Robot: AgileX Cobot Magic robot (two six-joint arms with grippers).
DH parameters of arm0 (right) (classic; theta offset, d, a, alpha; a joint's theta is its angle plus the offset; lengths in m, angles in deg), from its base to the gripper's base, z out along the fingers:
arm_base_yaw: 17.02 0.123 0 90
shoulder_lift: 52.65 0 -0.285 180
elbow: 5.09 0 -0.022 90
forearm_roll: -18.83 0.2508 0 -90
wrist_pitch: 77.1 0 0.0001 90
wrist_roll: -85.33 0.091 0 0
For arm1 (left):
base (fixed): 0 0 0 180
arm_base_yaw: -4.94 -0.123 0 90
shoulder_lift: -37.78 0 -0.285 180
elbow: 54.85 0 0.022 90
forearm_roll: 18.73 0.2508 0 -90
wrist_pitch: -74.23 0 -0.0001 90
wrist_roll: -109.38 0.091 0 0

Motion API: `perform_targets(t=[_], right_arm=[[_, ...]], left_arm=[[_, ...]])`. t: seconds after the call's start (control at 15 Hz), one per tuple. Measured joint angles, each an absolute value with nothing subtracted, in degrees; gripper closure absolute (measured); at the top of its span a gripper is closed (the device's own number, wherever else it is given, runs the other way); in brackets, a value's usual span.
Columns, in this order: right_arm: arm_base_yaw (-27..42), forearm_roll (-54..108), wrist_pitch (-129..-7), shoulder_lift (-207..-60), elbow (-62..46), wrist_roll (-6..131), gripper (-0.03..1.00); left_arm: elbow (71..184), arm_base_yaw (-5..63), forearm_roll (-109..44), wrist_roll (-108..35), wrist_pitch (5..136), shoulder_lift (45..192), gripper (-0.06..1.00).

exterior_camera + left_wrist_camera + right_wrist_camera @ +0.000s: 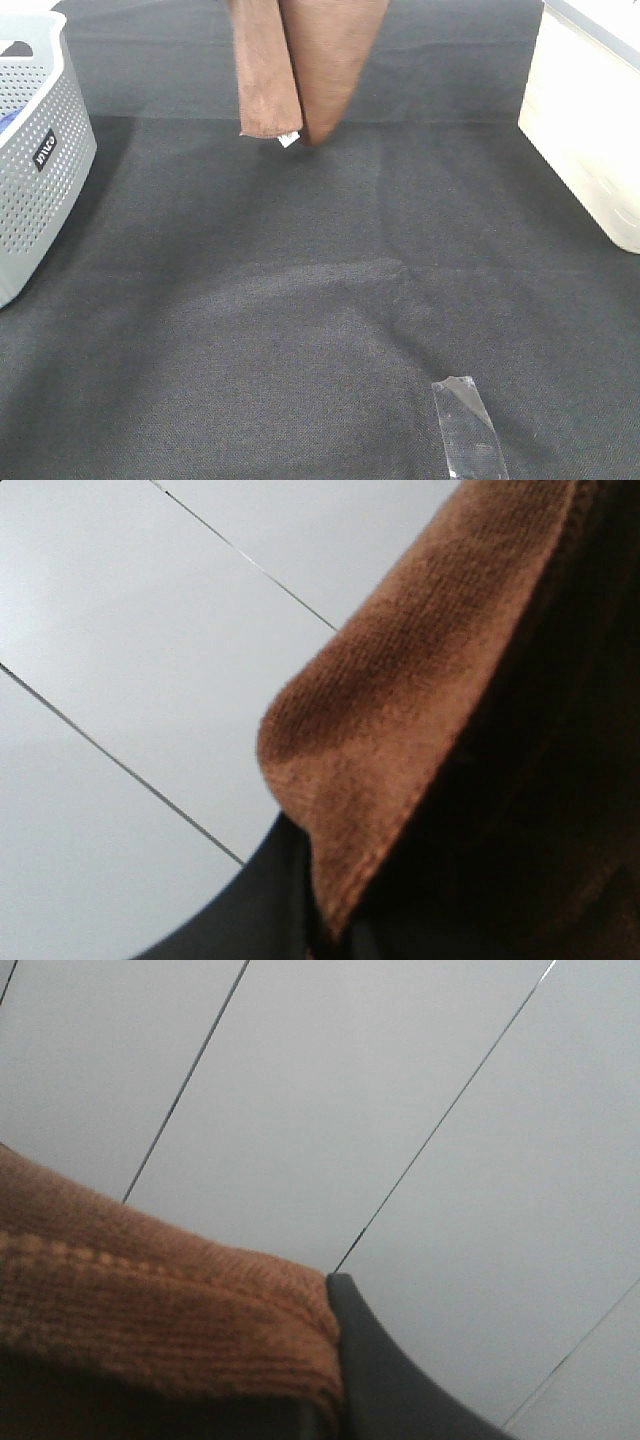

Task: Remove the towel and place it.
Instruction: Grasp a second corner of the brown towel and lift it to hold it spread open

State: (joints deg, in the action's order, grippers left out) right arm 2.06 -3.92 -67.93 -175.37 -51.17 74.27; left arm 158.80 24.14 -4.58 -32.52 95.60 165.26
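Observation:
The brown towel hangs in two folds from above the top edge of the exterior high view, over the far middle of the black table cloth. Its lower tips and a small white tag hang just above the cloth. Neither gripper shows in the exterior view. In the left wrist view the towel fills the right half of the frame beside one dark finger. In the right wrist view the towel's hemmed edge lies against one dark finger. Both grippers appear shut on the towel, held high.
A grey perforated basket stands at the left edge. A white plastic bin stands at the right edge. A strip of clear tape lies on the cloth near the front right.

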Motion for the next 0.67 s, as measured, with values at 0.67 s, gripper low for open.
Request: perform_targets(t=[0.67], right_arm=[[1.49, -0.54, -64.95, -177.37, -51.97, 74.44, 0.97]], left_arm=[[159.89, 24.08, -7.04, -35.39, 96.23, 168.07, 0.92]])
